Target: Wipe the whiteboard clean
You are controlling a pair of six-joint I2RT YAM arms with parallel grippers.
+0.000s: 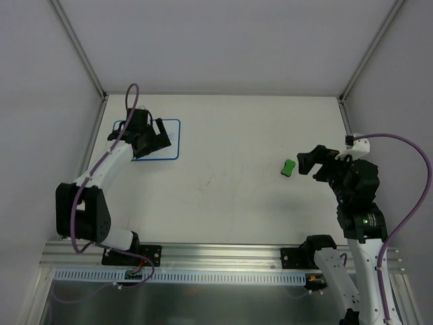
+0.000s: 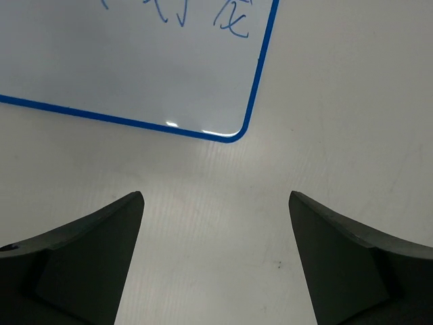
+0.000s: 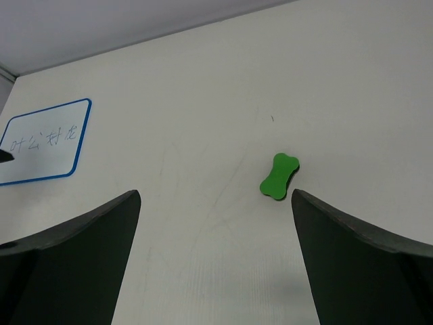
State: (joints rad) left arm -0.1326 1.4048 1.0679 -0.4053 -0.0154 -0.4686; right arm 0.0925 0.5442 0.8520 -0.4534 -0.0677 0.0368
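Note:
The whiteboard [image 1: 173, 131] lies flat at the far left of the table, white with a thin blue border. Blue handwritten marks show on it [image 2: 135, 61] and read as a short line in the right wrist view [image 3: 44, 142]. My left gripper [image 1: 157, 139] hovers over the board, open and holding nothing. Its fingertips frame bare table just short of the board's rounded near-right corner [image 2: 215, 196]. A small green bone-shaped eraser [image 1: 289, 167] lies on the table at the right. My right gripper [image 1: 304, 161] stands open just right of it, and the eraser [image 3: 279, 176] sits ahead of its right finger [image 3: 215, 193].
Grey enclosure walls with metal corner posts [image 1: 81, 47] bound the table on three sides. An aluminium rail [image 1: 216, 254] carrying both arm bases runs along the near edge. Faint scuff marks cross the white tabletop [image 1: 223, 183] between the board and the eraser.

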